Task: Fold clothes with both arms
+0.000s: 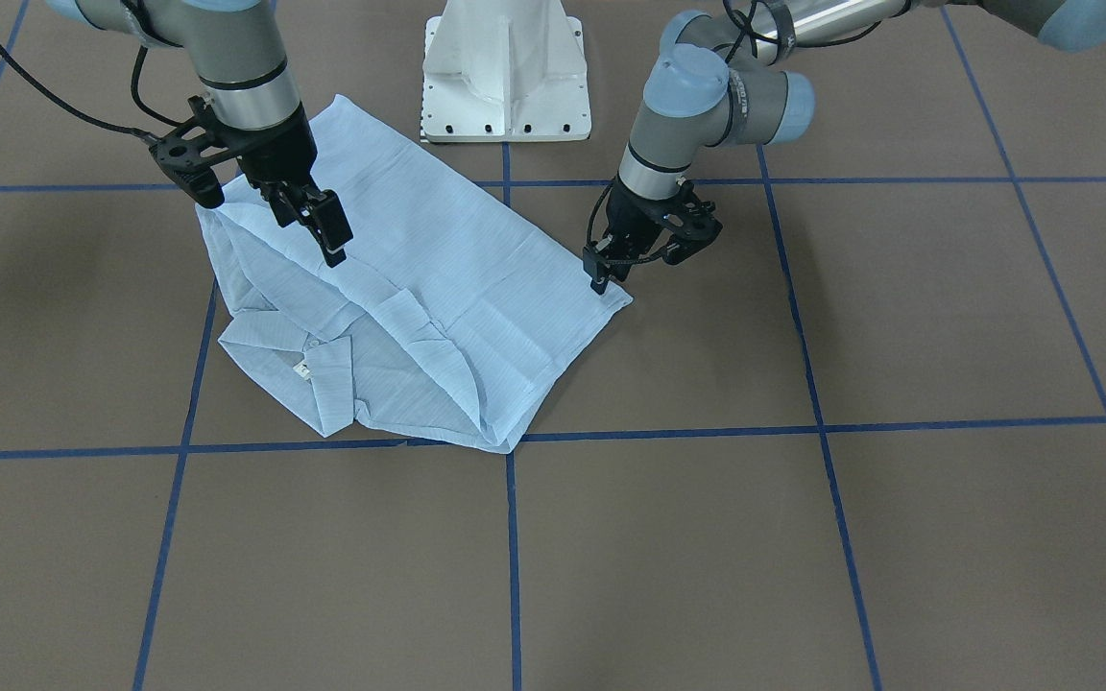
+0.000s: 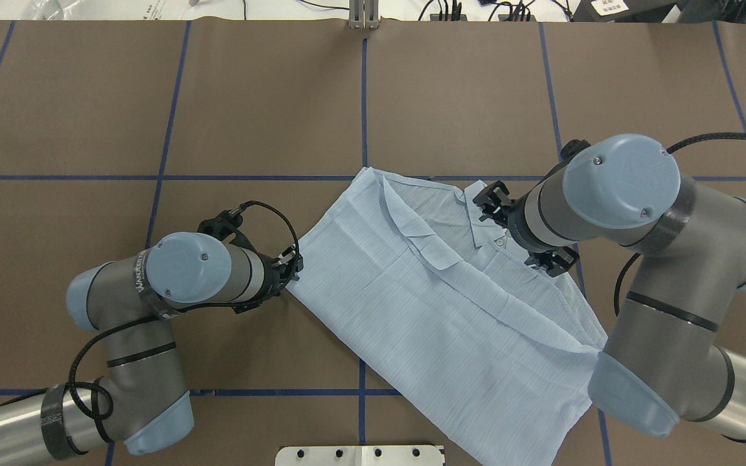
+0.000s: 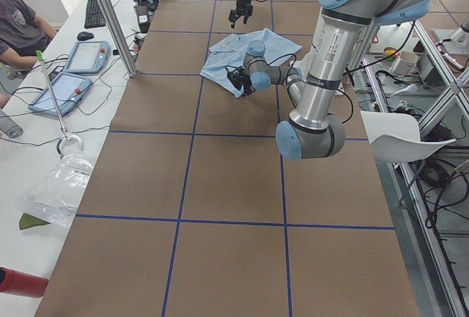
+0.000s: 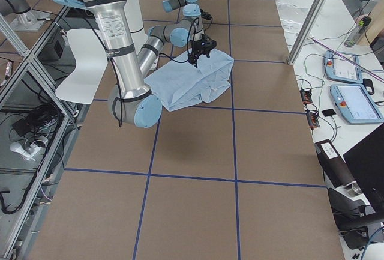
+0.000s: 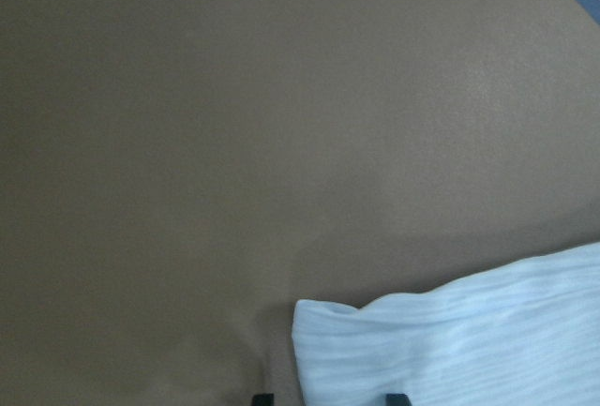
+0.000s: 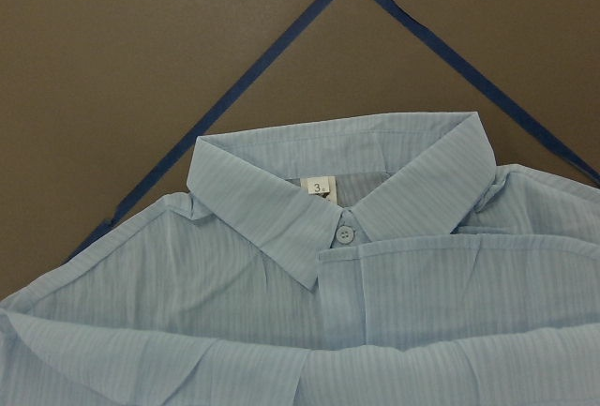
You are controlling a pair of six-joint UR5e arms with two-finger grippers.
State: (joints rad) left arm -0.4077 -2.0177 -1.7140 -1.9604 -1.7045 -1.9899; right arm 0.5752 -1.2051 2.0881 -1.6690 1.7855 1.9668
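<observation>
Shirt (image 1: pixel 457 278) part-folded on the brown table (image 1: pixel 803 537), one gripper at each end.

By my reading the job is roughly midway. The lower part looks already folded up over the front, leaving one long slanted panel, and the sides are not yet turned in. The pale-blue, finely striped garment lies face up just in front of the white pedestal (image 1: pixel 505 86), its collar (image 6: pixel 337 190) towards the operators' side. The top button (image 6: pixel 345 234) shows, and loose creases run across the chest. The left gripper (image 1: pixel 600 276) sits low at a hem corner. Its wrist view shows the fingertips a narrow way apart with that corner between them, not visibly pinched. The right gripper (image 1: pixel 323 230) hangs over the shoulder area with jaws apart, holding nothing.
</observation>
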